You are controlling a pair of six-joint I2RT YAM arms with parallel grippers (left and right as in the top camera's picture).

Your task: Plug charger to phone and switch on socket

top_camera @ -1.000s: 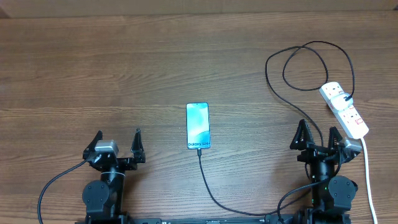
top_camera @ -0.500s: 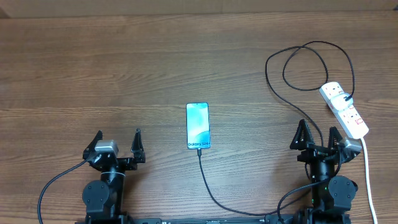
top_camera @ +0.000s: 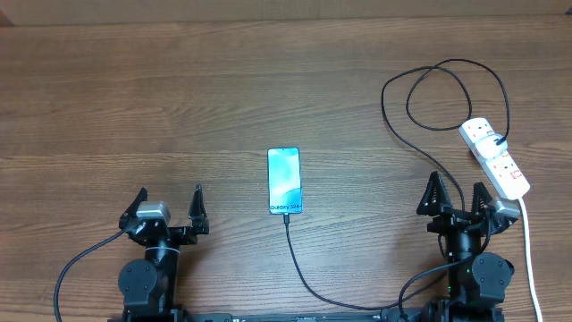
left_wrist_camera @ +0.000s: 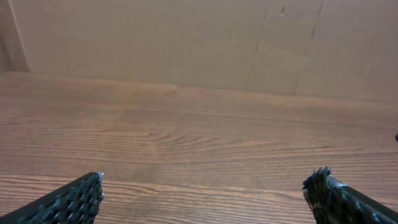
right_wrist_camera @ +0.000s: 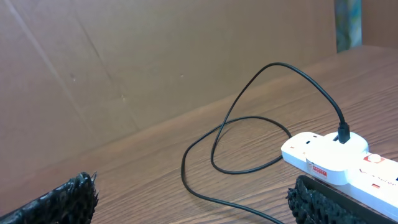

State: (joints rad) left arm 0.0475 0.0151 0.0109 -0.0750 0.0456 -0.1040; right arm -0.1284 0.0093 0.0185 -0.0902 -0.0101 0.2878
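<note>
Well to the left of the phone [top_camera: 284, 182], the left hand [top_camera: 170, 190] is sitting wide open and gripping nothing. Well to the phone's right, the right hand [top_camera: 456, 182] is standing just as open and empty. Neither is showing any shift over the past second, and nothing on the table [top_camera: 134, 89] is moving either, which is suggesting that the arms are resting rather than working a step. Further right of the phone than the right hand, the socket [top_camera: 494, 158] is lying with one end of the charger [top_camera: 299, 268] sitting in an outlet. The charger is looping away behind the socket, then running back and up to the phone's near short edge, where its tip is appearing to meet the port. The phone is lying flat, screen up and glowing pale blue, slim with a thin dark rim. Whether the socket's red switch is sitting on or off I cannot tell
</note>
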